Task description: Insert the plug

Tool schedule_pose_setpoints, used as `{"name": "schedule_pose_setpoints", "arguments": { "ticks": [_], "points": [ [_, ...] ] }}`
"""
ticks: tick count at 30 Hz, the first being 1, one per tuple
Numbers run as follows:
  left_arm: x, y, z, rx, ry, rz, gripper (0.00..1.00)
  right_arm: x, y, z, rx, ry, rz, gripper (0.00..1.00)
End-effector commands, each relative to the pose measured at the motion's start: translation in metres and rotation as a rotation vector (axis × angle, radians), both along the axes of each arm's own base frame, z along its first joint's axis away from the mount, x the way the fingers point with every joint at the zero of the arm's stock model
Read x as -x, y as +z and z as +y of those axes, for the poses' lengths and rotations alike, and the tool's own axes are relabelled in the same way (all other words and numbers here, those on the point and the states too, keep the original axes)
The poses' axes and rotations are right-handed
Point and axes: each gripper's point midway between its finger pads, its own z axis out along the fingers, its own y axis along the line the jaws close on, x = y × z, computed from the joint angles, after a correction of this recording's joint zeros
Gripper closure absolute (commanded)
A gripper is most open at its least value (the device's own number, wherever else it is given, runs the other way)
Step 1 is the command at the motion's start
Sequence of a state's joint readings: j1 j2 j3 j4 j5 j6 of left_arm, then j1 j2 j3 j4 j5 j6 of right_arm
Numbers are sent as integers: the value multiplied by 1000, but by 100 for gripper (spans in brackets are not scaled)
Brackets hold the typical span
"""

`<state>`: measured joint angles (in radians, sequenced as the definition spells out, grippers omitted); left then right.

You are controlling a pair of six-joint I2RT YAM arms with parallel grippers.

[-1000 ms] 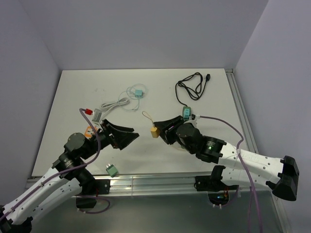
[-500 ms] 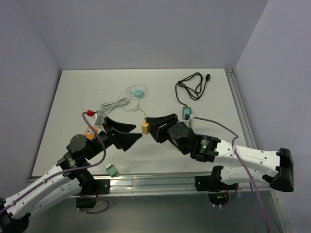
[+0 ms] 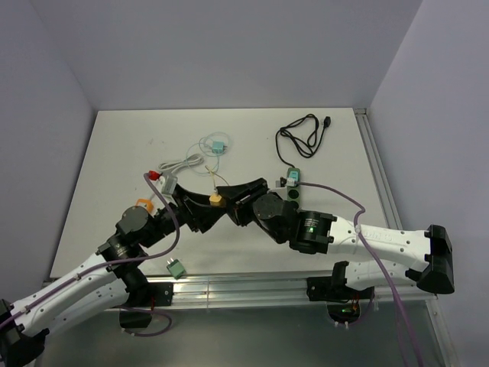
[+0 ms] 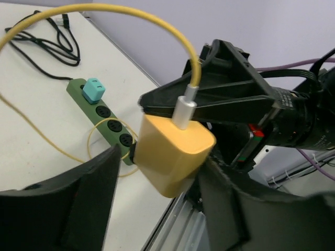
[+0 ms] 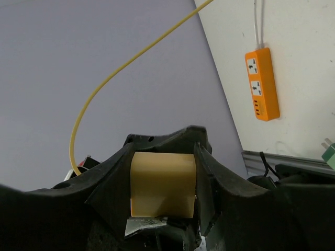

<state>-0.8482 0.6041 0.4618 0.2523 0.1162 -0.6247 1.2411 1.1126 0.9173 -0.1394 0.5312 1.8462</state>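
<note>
Right jaws on plug (image 4: 175,154) — arm (image 3: 374,238) outstretched

Right claw (image 3: 227,196) and yellow plug (image 3: 216,200) filling left claw (image 3: 205,209), power strip (image 4: 107,116) nearby

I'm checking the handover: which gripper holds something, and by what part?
The right gripper holds the yellow charger by two opposite sides of its body. The left gripper, open, flanks it and grips nothing.

You moved the right gripper (image 3: 228,205) and its yellow plug (image 3: 216,200) left to mid-frame. The left gripper (image 3: 205,212) barely moved, and the yellow plug now sits between its fingers.
</note>
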Motion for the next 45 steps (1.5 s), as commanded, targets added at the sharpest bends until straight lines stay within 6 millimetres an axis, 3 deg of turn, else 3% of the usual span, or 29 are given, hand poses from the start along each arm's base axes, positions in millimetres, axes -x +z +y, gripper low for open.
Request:
{"name": "schedule_pose_setpoints", "arguments": {
  "ticks": [1,3,4,5,6,7,9,10,12,13,14,17,18,19,22,24,26,28,34,45],
  "points": [
    [-6,25,-1,28,24,-38,38,2,41,6,-77,-7,-54,100],
    [-8,23,-2,14,32,-27,47,4,44,7,-84,-1,-62,100],
    [-10,20,-1,2,46,-1,62,6,44,8,-77,8,-66,100],
    [-10,18,0,-3,48,7,70,7,44,8,-70,15,-75,99],
    [-9,19,1,-7,45,2,77,9,46,9,-63,26,-83,94],
    [-7,16,2,-19,40,8,98,9,44,7,-24,37,-111,81],
    [-6,17,8,-19,59,24,100,12,53,2,9,59,-179,66],
    [-3,18,11,-21,56,24,100,13,51,-1,64,76,-241,44],
    [2,13,16,-45,53,41,100,17,62,-12,83,95,-330,26],
    [6,17,18,-43,42,44,100,21,52,-14,157,142,-400,13],
    [10,8,19,-77,33,74,100,26,56,-16,177,173,-462,11],
    [31,22,20,-89,-58,64,100,45,60,-24,361,335,-736,6],
    [37,20,20,-115,-87,76,100,52,73,-29,375,364,-800,3],
    [45,31,20,-106,-122,59,100,61,61,-32,491,464,-893,3],
    [84,47,14,-102,-337,23,100,96,65,-36,520,680,-1107,9],
    [113,51,11,-105,-505,17,99,110,70,-36,517,773,-1168,12],
    [138,56,11,-102,-662,16,100,127,60,-29,522,909,-1217,14],
    [150,59,13,-102,-733,17,100,127,69,-26,518,912,-1251,21],
    [162,68,21,-99,-775,-10,100,147,87,-14,417,995,-1346,31],
    [165,59,19,-102,-809,10,100,161,82,6,382,1154,-1347,46]
  ]
}}
